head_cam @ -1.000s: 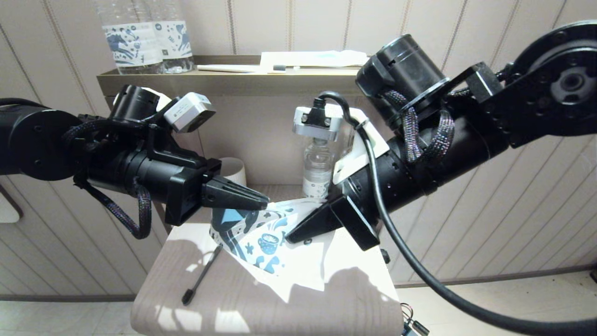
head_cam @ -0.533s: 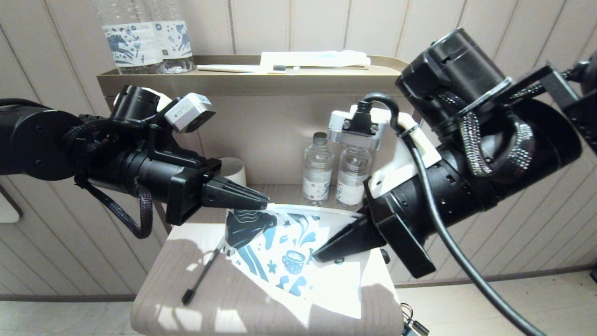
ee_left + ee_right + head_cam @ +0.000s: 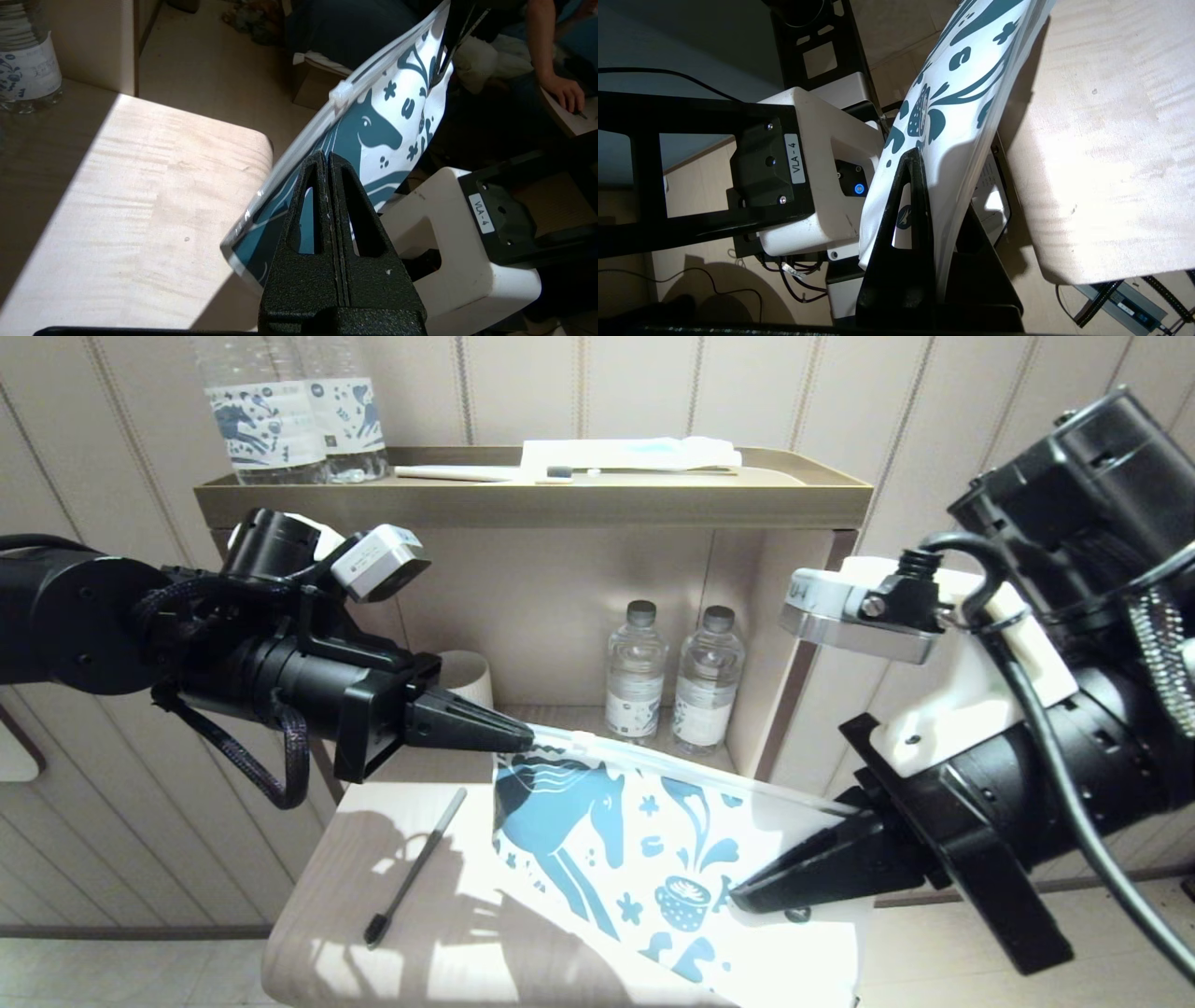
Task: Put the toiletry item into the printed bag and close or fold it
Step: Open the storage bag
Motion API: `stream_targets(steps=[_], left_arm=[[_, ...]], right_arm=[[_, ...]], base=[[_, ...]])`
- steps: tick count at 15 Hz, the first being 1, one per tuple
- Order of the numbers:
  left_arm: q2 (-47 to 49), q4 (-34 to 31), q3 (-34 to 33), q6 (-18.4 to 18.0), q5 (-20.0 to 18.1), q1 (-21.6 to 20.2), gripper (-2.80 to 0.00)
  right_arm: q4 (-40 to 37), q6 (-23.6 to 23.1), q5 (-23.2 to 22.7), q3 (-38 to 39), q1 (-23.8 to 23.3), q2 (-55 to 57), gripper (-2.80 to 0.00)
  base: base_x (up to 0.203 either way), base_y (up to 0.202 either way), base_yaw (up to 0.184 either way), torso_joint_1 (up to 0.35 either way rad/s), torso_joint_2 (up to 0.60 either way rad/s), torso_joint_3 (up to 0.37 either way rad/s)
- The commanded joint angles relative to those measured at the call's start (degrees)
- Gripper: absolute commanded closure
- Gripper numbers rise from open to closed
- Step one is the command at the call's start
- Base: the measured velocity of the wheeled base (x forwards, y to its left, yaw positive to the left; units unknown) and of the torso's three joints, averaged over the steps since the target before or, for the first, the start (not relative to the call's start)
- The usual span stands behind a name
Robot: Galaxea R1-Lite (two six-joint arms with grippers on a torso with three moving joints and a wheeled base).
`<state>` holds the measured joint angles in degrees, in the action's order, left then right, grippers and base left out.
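Only the right end effector clamps the bag point(image 3: 644, 859) above the counter point(image 3: 317, 933) (toothbrush point(image 3: 415, 866) lies outside).

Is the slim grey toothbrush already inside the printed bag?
No: in the head view the toothbrush lies on the stool top, beside the printed bag that only the right tool holds above it.

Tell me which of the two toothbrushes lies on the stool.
The grey-handled toothbrush with the dark head, lying left of the bag on the stool. The other toothbrush lies up on the shelf.
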<state>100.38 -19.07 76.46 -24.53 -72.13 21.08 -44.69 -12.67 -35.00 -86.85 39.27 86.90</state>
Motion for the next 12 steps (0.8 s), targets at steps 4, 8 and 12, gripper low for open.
stream_targets(steps=[4, 8, 12], left_arm=[[0.26, -0.09, 0.09, -0.17, -0.47, -0.07, 0.0], [2.61, -0.38, 3.78, 0.08, -0.31, -3.5, 0.0], [6.59, -1.33, 11.28, 0.38, -0.9, -12.77, 0.0]], right_arm=[[-0.03, -0.08, -0.24, 3.53, -1.48, -4.02, 0.0], [3.43, -0.47, -0.08, 6.14, -4.22, -4.24, 0.0], [4.44, -0.96, -0.07, 6.78, -4.82, -5.16, 0.0]], base=[[0.0, 0.0, 0.0, 0.0, 0.0, 0.0], [0.0, 0.0, 0.0, 0.0, 0.0, 0.0], [0.0, 0.0, 0.0, 0.0, 0.0, 0.0]])
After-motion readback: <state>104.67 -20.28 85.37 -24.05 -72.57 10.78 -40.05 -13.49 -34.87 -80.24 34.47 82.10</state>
